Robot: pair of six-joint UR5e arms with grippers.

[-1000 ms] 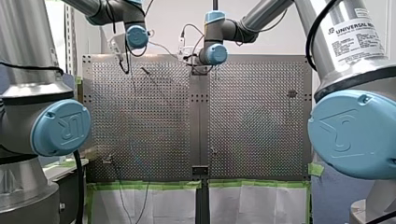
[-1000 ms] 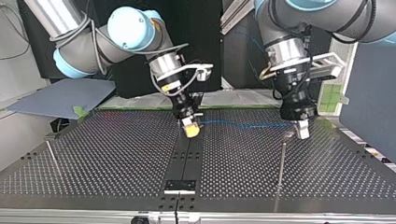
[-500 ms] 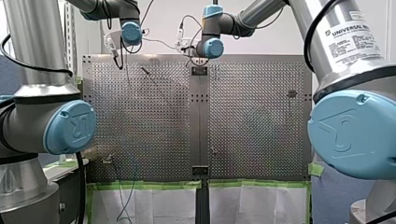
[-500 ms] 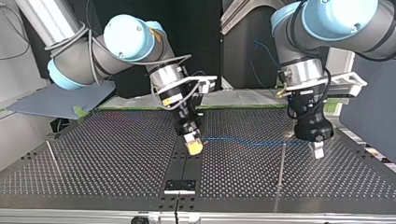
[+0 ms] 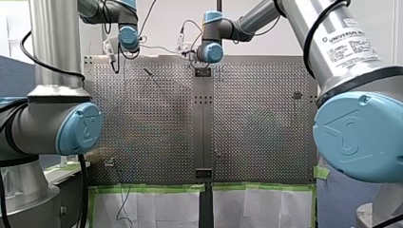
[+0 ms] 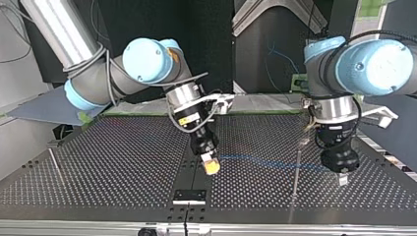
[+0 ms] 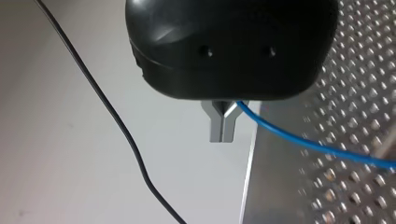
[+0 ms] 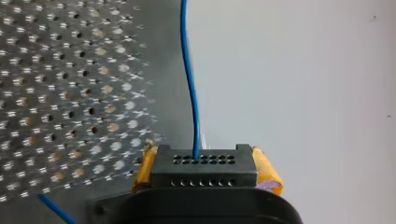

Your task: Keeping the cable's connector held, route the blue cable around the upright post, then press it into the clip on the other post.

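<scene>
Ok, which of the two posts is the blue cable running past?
The post at the top view's right, beside my left hand; the blue cable crosses it. The other post, at the far left, stands well clear of it.

Front view behind, high; top view opposite, low; share table (image 5: 157,118) (image 6: 123,162); wrist views close.

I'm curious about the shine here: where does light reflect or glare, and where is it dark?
Top view: the dark table is glossy and seems to mirror the upright post; the background is nearly black. Front view: the table shows a pale sheen below a bright wall. Left wrist view: a soft highlight on my left gripper's black housing.
</scene>
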